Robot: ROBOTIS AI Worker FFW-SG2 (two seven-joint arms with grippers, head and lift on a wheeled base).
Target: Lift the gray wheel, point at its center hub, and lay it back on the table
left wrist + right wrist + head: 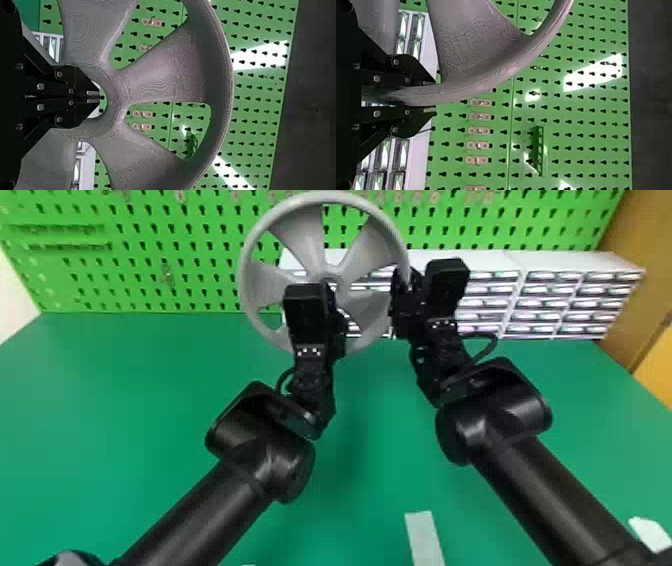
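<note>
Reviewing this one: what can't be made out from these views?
- Whether the left claw touches the hub of the gray wheel: its own housing blocks the fingertips, head view.
- Part of the wheel's lower rim: behind the left arm, head view.
- More wheel: cut off by the edge, right wrist view.
- Drawer contents: too small, head view.

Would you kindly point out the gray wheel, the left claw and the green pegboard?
Gray wheel (302, 240): head view, a spoke.
Left claw (93, 97): left wrist view, fingertips.
Green pegboard (152, 254): head view, left part.

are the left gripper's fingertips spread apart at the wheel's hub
No, the left wrist view shows the left gripper with its two fingertips together at the center hub.
</note>
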